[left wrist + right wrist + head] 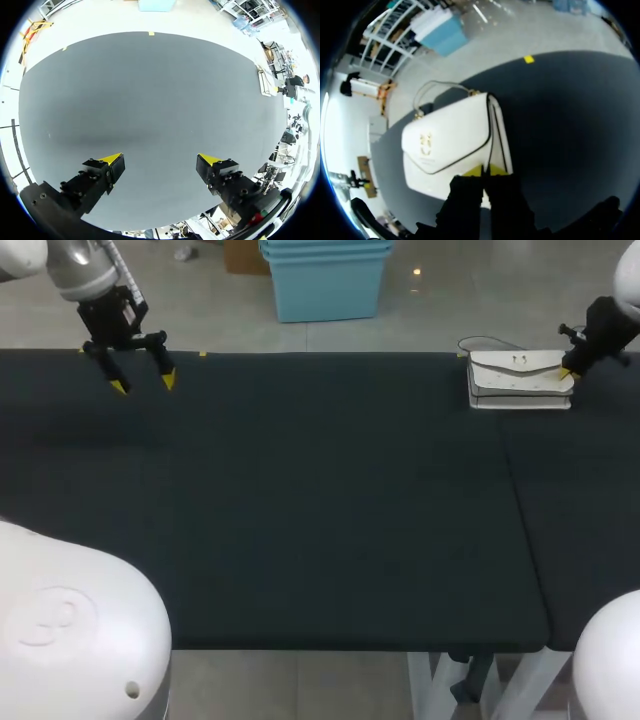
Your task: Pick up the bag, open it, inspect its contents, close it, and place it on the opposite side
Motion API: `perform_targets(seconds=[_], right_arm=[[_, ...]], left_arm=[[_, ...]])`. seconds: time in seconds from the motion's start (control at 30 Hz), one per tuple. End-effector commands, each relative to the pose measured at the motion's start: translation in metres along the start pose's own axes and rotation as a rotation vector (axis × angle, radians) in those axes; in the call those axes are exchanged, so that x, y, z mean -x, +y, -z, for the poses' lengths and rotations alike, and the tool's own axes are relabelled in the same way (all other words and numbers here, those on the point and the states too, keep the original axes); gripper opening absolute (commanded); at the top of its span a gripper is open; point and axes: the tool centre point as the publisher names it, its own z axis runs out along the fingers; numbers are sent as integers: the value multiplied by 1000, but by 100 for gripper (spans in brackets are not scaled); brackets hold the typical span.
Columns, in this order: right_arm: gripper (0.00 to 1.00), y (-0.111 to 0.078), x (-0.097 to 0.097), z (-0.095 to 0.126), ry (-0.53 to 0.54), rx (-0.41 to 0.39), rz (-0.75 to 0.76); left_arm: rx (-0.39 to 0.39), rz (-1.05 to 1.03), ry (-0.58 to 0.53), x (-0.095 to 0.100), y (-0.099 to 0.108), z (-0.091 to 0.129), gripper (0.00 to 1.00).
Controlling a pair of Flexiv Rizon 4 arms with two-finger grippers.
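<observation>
Two claws are in play for you, and both sit along the far edge of the dark counter. Your left claw hangs in the upper left of the head view with its yellow tips pointing down, spread wide, nothing between them. From its own wrist view, that left claw is gaping over bare counter cloth, with the white bag a small shape well ahead of it at the counter's far side.

Over in the upper right of the head view, the bag lies flat on the counter with its flap closed and its thin handle loop curling towards the back edge. Your right claw is right at the bag's right-hand end. Through the right wrist view, that claw is narrow, the yellow tips drawn together against the bag's near end. You cannot tell whether any edge is pinched between them. A gold clasp shows on the flap.
</observation>
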Motion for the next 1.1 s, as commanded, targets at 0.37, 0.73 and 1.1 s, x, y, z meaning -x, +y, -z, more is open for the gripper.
perform_targets(seconds=[0.37, 0.73, 1.1], right_arm=[[0, 3, -4, -1, 29, -69, 15], [100, -4, -4, 7, 35, -61, -2], [100, -10, -5, 54, -87, 54, 39]], left_arm=[[6, 4, -5, 2, -2, 1, 100], [7, 2, -9, 2, 0, 0, 100], [-11, -16, -23, 0, 3, 10, 100]])
